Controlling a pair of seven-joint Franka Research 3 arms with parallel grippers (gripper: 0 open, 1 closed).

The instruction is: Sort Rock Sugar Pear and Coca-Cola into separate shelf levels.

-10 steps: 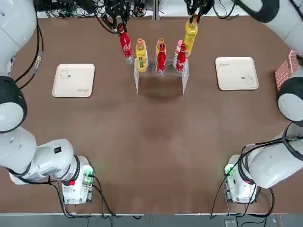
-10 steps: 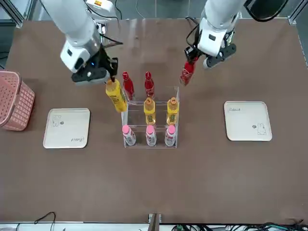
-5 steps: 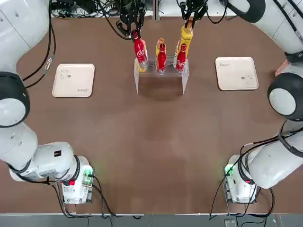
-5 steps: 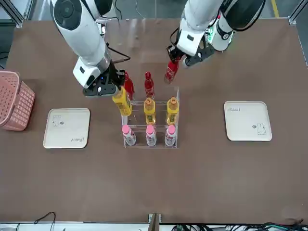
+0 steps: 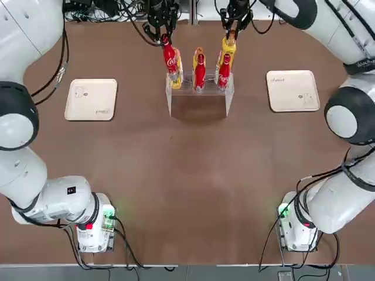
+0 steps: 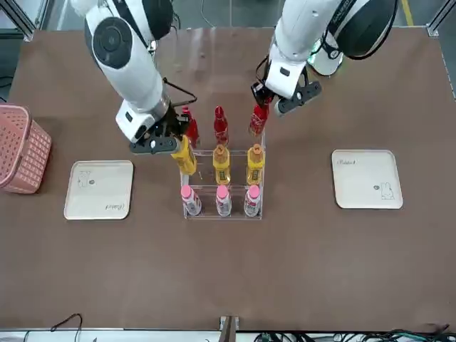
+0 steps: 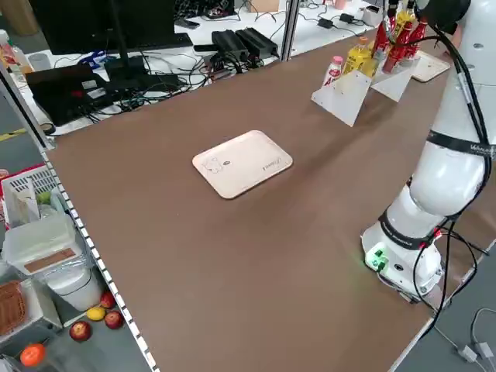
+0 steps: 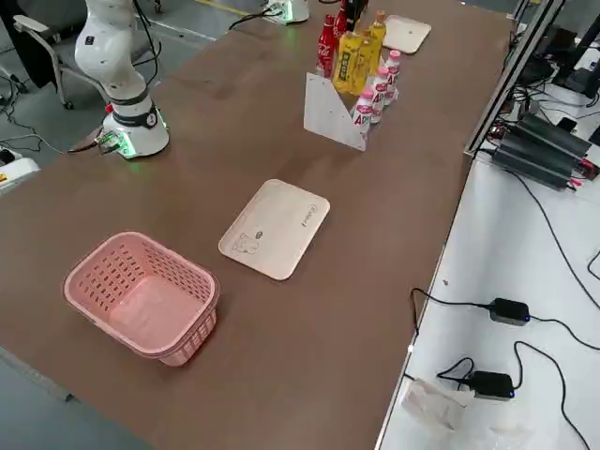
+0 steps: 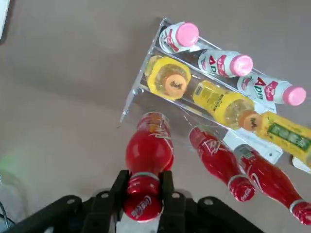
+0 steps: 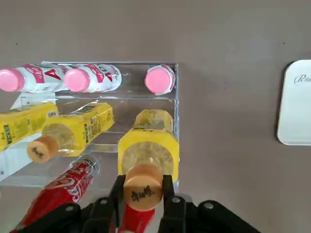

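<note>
Both arms reach across the table to the clear rack (image 6: 222,174) standing at its far edge between two white trays, one on the robot's left (image 5: 91,99) and one on its right (image 5: 293,91). The left gripper (image 9: 144,201) is pinching a red cola bottle (image 9: 148,145) by the neck just under its cap, fingers (image 9: 119,187) pressed on either side, and holds it at the left end of the rack's top level, slightly tilted; whether its base is touching the shelf I cannot tell. Two more red bottles (image 9: 218,162) already stand on that top level beside it. The right gripper (image 10: 142,199) is pinching a yellow pear drink bottle (image 10: 149,145) at the neck below its orange cap, holding it at the right end of the rack over the empty end slot of the middle level, leaning a little in the front view. Two other yellow bottles (image 6: 221,165) stand on the middle level, in the centre and at the robot's left end. The lowest level holds three small white bottles with pink caps (image 6: 223,201) in a row. A pink basket (image 6: 21,149) sits near the table edge beyond the right-hand tray, well apart from the rack
</note>
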